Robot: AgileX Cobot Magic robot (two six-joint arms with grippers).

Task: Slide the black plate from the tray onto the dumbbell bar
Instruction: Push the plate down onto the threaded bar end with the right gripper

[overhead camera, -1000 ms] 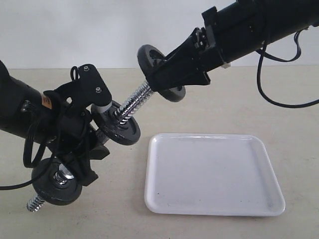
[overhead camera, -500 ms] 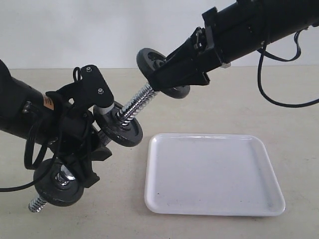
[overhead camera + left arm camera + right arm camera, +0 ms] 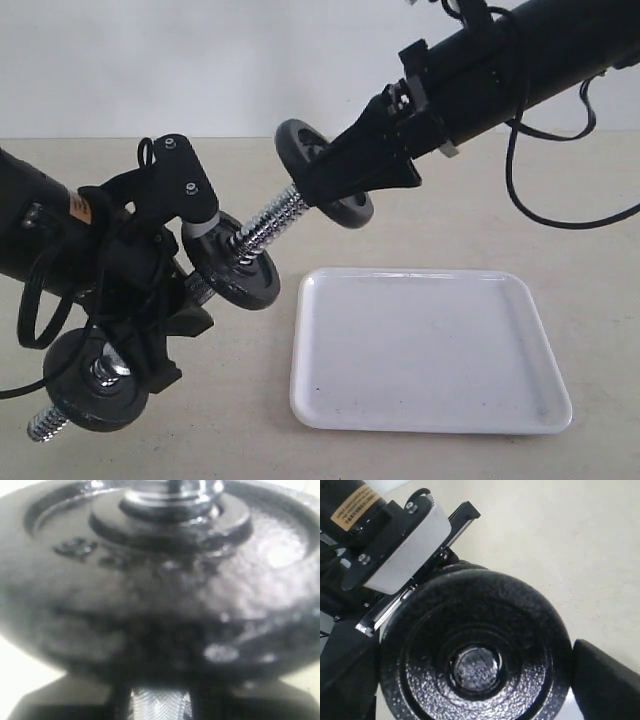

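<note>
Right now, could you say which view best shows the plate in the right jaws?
Right wrist view: the plate fills it face-on, bar in its hole. Exterior shows it partly hidden by the jaws; left wrist shows only another disc.

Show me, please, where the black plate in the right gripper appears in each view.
Exterior view: the black plate sits upper middle, on the bar's upper end, in the right gripper.
Left wrist view: not in it; another disc fills the picture.
Right wrist view: lower middle, face-on.
Shared landmark: the bar, its tip showing in the plate's hole.
</note>
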